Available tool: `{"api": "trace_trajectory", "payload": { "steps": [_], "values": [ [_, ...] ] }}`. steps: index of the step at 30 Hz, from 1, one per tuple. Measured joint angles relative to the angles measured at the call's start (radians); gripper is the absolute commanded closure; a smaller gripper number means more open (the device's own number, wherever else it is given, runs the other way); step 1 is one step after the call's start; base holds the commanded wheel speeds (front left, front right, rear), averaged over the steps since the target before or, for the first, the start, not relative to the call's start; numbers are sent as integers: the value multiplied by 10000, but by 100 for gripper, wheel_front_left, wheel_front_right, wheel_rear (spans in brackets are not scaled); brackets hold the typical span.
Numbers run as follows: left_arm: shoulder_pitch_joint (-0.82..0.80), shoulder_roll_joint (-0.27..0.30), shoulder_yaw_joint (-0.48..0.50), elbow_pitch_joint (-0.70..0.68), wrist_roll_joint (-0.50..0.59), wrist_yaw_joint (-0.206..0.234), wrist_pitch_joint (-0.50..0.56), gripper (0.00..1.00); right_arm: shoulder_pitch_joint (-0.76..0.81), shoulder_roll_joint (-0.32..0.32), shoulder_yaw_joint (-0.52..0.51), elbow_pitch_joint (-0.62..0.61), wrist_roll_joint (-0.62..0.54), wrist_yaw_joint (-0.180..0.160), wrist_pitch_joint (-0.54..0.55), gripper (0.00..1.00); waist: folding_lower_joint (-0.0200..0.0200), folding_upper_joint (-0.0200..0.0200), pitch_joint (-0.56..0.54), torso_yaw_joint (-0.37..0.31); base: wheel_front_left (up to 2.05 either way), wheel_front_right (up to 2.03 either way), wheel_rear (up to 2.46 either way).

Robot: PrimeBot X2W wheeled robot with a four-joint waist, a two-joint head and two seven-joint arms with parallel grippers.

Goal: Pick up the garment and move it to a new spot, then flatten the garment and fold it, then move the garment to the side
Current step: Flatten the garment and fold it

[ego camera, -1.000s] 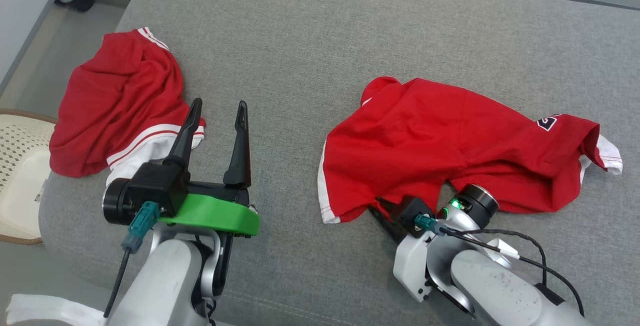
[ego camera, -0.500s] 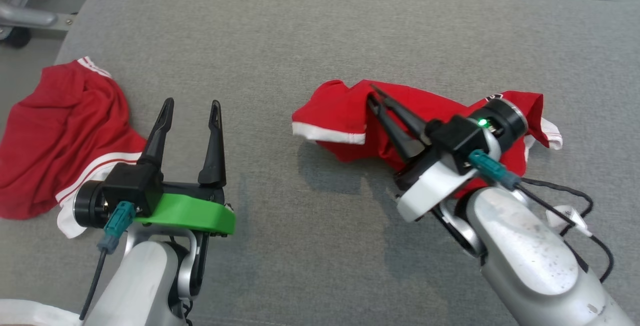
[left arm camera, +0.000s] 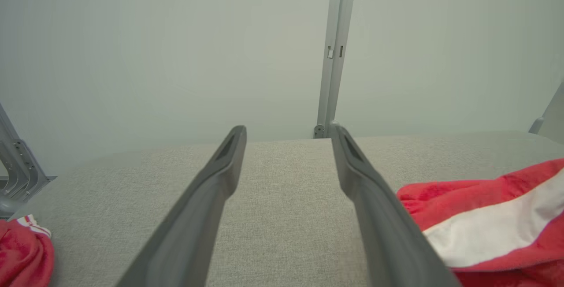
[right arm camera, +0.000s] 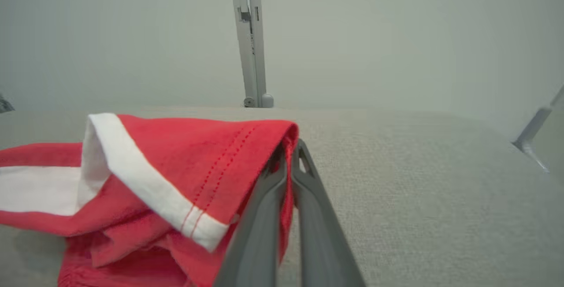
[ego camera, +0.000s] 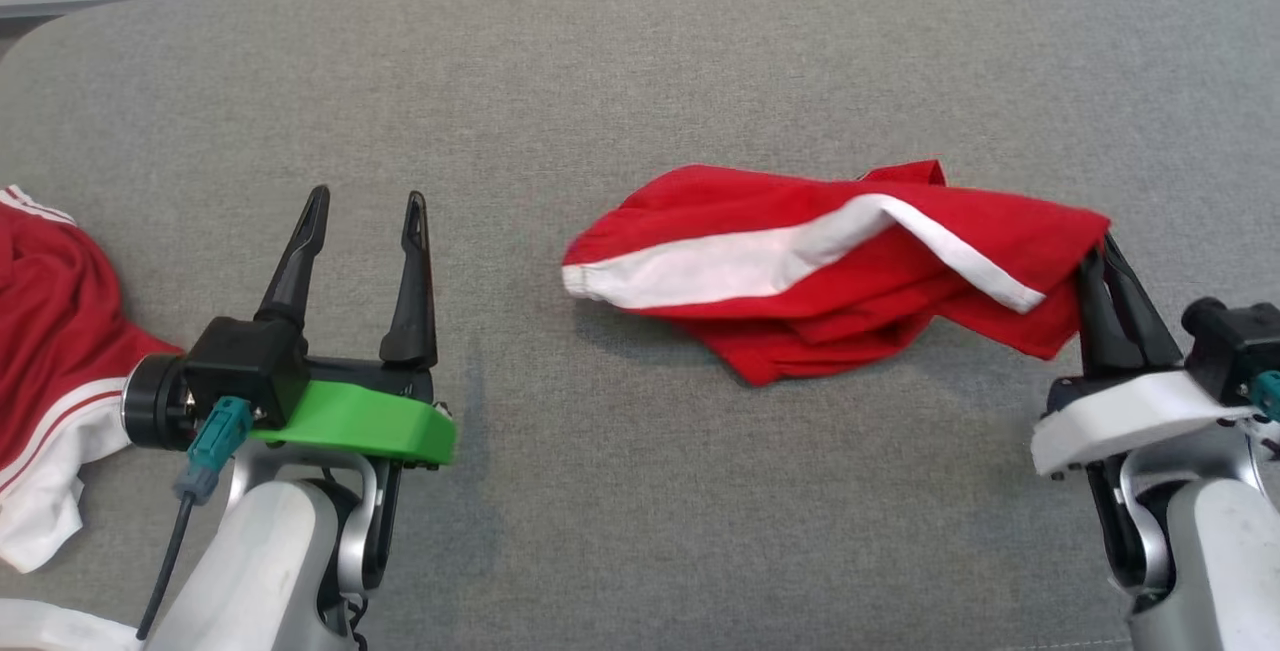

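Observation:
A red garment (ego camera: 830, 261) with a white band hangs bunched over the grey cushion, lifted at its right end. My right gripper (ego camera: 1095, 256) is shut on that red hem; the right wrist view shows the cloth (right arm camera: 185, 177) pinched between the closed fingers of the gripper (right arm camera: 291, 146). My left gripper (ego camera: 365, 211) stands open over bare cushion to the garment's left, holding nothing. In the left wrist view the gripper (left arm camera: 288, 132) is spread wide, with the garment (left arm camera: 493, 221) at the lower right.
A second red garment with white stripes (ego camera: 50, 351) lies at the left edge of the cushion (ego camera: 640, 61), also seen as a red garment corner (left arm camera: 24, 251). A grey metal post (right arm camera: 251, 35) and pale wall stand behind the cushion.
The right gripper closed on the garment's edge and carried it right, lifting and stretching it. The head view has shifted right, so the second garment sits further left. The left gripper stays open.

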Motion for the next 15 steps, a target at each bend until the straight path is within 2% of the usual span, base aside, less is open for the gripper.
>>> {"api": "trace_trajectory", "payload": {
  "steps": [5,11,12,13,14,15],
  "values": [
    [-82,23,-73,-67,10,6,82,0,217,240,-832,1505,178,-2,-219,100,0,0,260,-145,0,0,0],
    [-151,63,-117,-71,21,6,107,0,-330,343,-913,2826,347,0,-815,100,0,0,502,-189,0,0,0],
    [-151,71,-123,-65,21,6,107,0,-407,351,-920,2968,364,0,-894,94,0,0,510,-193,0,0,0],
    [-151,79,-125,-59,21,6,107,0,-477,360,-928,3064,364,0,-1007,28,0,0,504,-194,0,0,0],
    [-151,79,-134,-56,21,8,107,0,-524,360,-928,3120,366,0,-1103,0,0,-1,487,-194,0,0,0],
    [-150,81,-140,-48,21,12,107,0,-552,360,-938,3154,362,0,-1183,0,0,0,460,-194,0,0,0]
  ]
}}
